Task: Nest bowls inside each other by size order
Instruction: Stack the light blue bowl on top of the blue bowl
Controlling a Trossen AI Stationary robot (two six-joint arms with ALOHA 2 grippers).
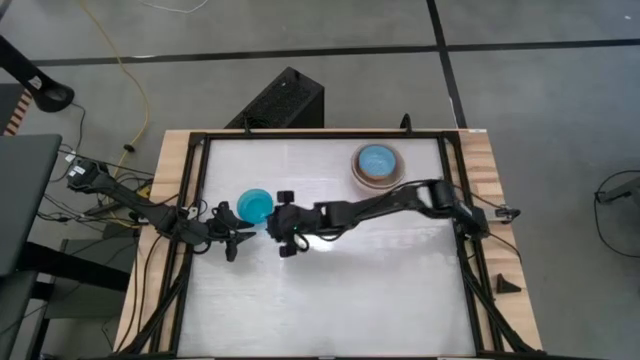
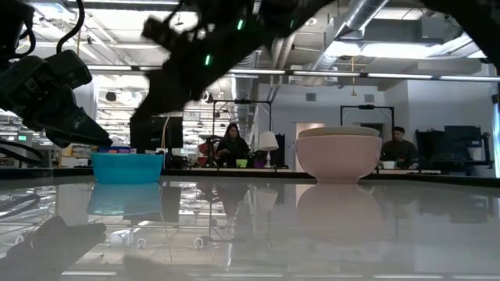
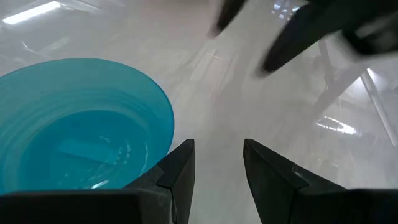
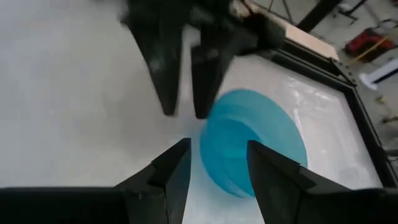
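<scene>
Mostly I judge the nesting done. From above, a stack (image 1: 378, 164) sits at the far right of the surface (image 1: 330, 290): light blue innermost, with beige and orange rims around it. Only the teal bowl (image 1: 255, 205) stands alone, left of centre. My left gripper (image 1: 228, 226) is just beside its near-left rim; my right gripper (image 1: 287, 222) is just to its right.

At table height, the stack's pale outer bowl (image 2: 338, 156) and the teal bowl (image 2: 126, 167) both stand upright, mouths up. Being round, neither has a long axis.

Through the left wrist camera, the teal bowl (image 3: 74, 124) lies beside my left jaws, which stand apart with nothing between them; the bowl's rim is level, its opening upward.

Through the right wrist camera, my right jaws are also apart and empty, with the teal bowl (image 4: 255, 140) just ahead.

What is left, I reckon: carrying the teal bowl to the stack and setting it inside the blue.
</scene>
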